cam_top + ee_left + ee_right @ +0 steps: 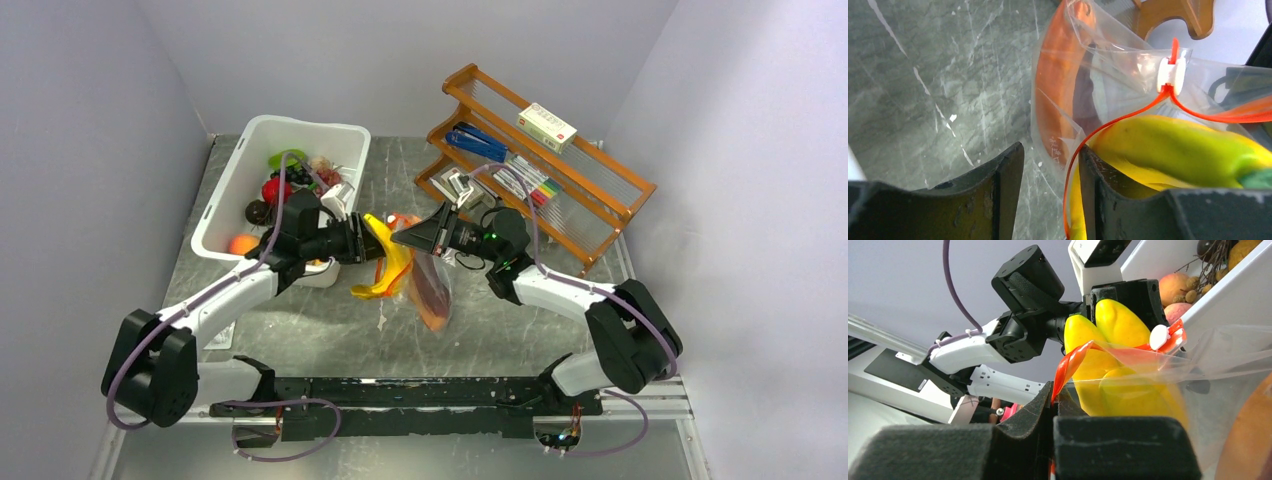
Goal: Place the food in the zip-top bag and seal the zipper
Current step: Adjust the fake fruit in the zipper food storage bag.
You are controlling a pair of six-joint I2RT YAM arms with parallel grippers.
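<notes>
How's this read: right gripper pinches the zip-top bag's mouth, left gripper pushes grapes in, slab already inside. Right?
Not grapes. The left gripper pushes the yellow banana bunch in, as the right wrist view shows. The right gripper does pinch the zip-top bag at its mouth, slab already inside.

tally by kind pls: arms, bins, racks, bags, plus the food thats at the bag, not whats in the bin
arms: 2
bin: 1
rack: 1
bag: 1
banana bunch: 1
slab: 1
total: 7
</notes>
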